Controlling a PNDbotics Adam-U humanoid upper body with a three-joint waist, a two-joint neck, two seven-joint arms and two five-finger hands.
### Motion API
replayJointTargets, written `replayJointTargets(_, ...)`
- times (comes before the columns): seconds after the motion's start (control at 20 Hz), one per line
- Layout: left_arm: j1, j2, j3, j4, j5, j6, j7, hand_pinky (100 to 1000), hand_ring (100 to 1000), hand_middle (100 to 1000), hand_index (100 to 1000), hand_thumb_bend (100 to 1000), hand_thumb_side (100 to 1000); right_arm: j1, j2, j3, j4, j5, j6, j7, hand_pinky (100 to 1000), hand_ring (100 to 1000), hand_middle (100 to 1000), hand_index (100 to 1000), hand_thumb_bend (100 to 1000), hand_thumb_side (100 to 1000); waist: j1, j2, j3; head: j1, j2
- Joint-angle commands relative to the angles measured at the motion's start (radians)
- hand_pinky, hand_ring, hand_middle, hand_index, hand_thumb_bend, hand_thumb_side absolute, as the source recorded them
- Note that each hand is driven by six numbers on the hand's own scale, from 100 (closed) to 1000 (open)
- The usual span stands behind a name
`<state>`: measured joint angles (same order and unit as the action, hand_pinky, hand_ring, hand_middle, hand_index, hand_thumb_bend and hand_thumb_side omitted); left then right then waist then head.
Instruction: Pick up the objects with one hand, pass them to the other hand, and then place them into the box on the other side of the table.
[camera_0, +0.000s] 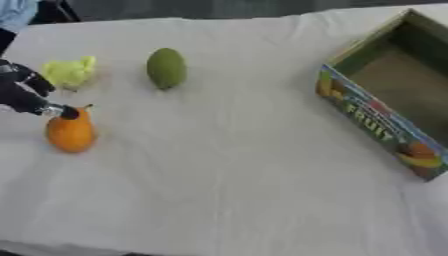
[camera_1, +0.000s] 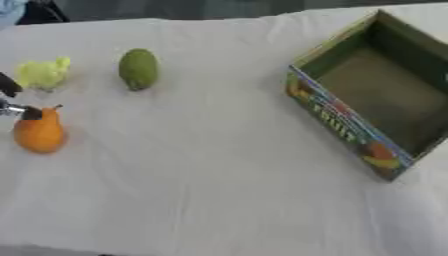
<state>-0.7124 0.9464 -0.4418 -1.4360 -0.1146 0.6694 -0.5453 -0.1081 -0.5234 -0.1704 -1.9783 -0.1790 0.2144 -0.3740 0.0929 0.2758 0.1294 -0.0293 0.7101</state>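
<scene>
Fingers (camera_0: 58, 111) of the left hand (camera_0: 22, 92) slightly curled, tips held above the top of the orange pear-shaped fruit (camera_0: 71, 132) near its stem, not yet wrapped round it. Nothing clamped, nothing lifted. Lying on the white tabletop (camera_0: 227, 175) at the left side, the fruit, with its base still down on the cloth. Just beyond it, a pale yellow-green lumpy thing (camera_0: 68, 71), too soft in outline to name. Further toward the middle, a green mango-like fruit (camera_0: 166, 68), well apart from both. Far over on the right, tilted askew to the table's edge, the open cardboard box (camera_1: 337, 122) with printed fruit on its side wall, nothing visible inside. No sign of the right hand in either view.

Judged from this: first step in hand, the pick-up, at the reach stage only. Handover and placing both still ahead, all three things still out on the cloth. Next move calls for bringing the palm lower over the orange fruit and closing thumb and fingers round its wider body rather than its narrow top, since a rounded shape pressed from above would likely roll away. After that, a lift toward the middle, where the right hand would have to come in to receive it.
</scene>
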Motion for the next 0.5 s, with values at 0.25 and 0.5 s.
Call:
replayJointTargets(0.25, -0.022, -0.002, -0.025, 0.063, -0.220, 0.059, -0.153, 766, 750, 768, 799, 772, 201, -0.008, -0.032, 0.000, -0.022, 0.004, -0.002, 0.005, 1000, 883, 1000, 1000, 100, 526, -0.001, -0.024, -0.004, 0.005, 0.005)
replayJointTargets(0.5, -0.039, -0.043, -0.040, 0.118, -0.286, 0.045, -0.193, 755, 740, 761, 790, 766, 196, -0.008, -0.033, 0.001, -0.022, 0.002, -0.002, 0.007, 1000, 883, 1000, 1000, 100, 526, 0.000, -0.026, -0.004, 0.009, 0.008)
